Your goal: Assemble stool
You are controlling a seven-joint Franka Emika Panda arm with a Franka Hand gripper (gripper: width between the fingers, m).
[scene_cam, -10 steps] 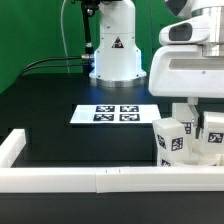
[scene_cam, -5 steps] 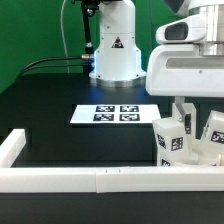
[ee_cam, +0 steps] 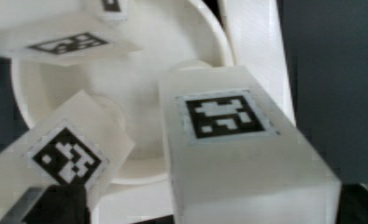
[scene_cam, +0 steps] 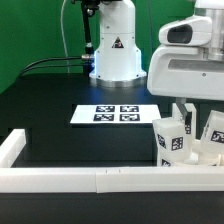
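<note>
The stool's white parts sit at the exterior view's right, against the border rail. One tagged leg [scene_cam: 170, 140] stands upright and a second tagged leg [scene_cam: 213, 128] leans beside it. My gripper [scene_cam: 193, 110] hangs right over them, its fingers down between the legs. In the wrist view a large tagged leg [ee_cam: 234, 150] fills the space between my dark fingertips [ee_cam: 17, 208], with a gap on one side, so my gripper [ee_cam: 195, 210] looks open around it. Another leg [ee_cam: 60, 160] and a third leg [ee_cam: 65, 42] rest against the round seat disc [ee_cam: 172, 60].
The long white border rail [scene_cam: 100, 178] runs along the front and turns up the exterior view's left [scene_cam: 12, 148]. The marker board [scene_cam: 112, 114] lies flat mid-table. The arm's white base [scene_cam: 115, 50] stands behind it, before a green backdrop.
The leg at the exterior view's right has tipped from upright to leaning. My gripper has shifted only slightly above the parts.
</note>
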